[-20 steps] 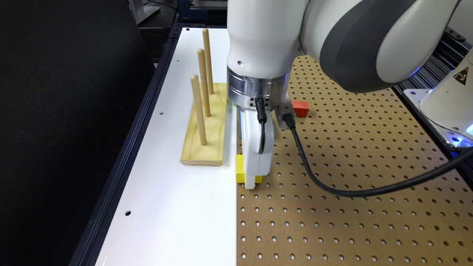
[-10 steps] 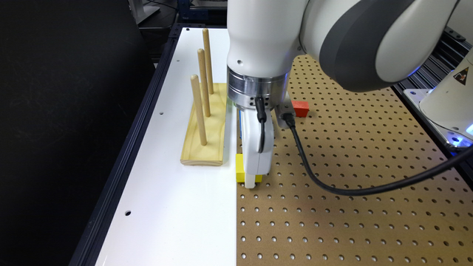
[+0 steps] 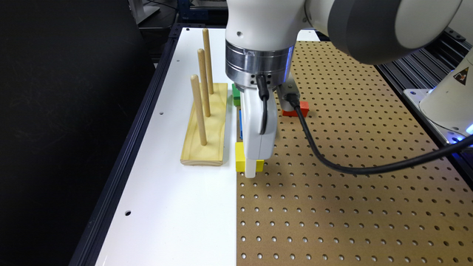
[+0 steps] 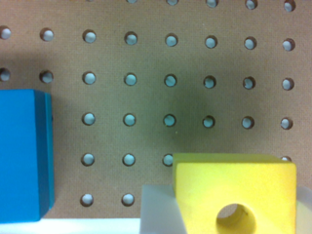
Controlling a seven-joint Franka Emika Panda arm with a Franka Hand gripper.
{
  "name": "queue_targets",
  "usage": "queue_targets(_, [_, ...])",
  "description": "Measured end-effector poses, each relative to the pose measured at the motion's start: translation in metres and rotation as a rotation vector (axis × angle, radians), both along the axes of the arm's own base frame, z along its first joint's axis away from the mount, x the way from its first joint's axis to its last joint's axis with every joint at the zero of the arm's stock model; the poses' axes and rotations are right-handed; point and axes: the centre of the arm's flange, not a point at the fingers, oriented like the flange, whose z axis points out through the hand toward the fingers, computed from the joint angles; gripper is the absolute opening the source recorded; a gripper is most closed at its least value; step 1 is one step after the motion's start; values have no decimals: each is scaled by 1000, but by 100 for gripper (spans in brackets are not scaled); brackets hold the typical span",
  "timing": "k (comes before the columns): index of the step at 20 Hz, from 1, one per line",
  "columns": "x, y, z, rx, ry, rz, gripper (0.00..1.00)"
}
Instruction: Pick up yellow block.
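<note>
Sitting at gripper (image 3: 251, 170): yellow block (image 3: 240, 159)

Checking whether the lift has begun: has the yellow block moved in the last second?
Yes. The yellow block has risen slightly beside the near end of the peg base, over the pegboard.

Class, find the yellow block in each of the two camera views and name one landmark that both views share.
Exterior view: the yellow block sits at the seam of the white board and the brown pegboard, partly hidden behind the tool.
Wrist view: the yellow block is cut by the picture's edge, its round hole showing.
Shared landmark: the blue block, seen in the exterior view as a blue sliver behind the tool.
</note>
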Motion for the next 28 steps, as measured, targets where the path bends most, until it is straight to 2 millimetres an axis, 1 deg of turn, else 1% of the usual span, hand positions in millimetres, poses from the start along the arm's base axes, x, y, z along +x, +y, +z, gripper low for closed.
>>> queue_targets(2, [0, 0, 11, -2, -3, 1, 0])
queue_targets(5, [-1, 0, 37, -8, -2, 5, 0])
queue_targets(7, [-2, -1, 47, -12, 1, 7, 0])
queue_targets(12, [-2, -1, 47, -13, 5, 7, 0])
queue_targets(14, [-2, -1, 50, -12, 0, 7, 0])
queue_targets(16, [-2, -1, 60, -13, -8, 8, 0])
queue_targets(19, [-5, -1, 83, -17, -12, 10, 0])
queue_targets(22, [-7, -2, 97, -20, -13, 11, 0])
queue_targets(28, [-7, -2, 97, -21, -11, 11, 0])
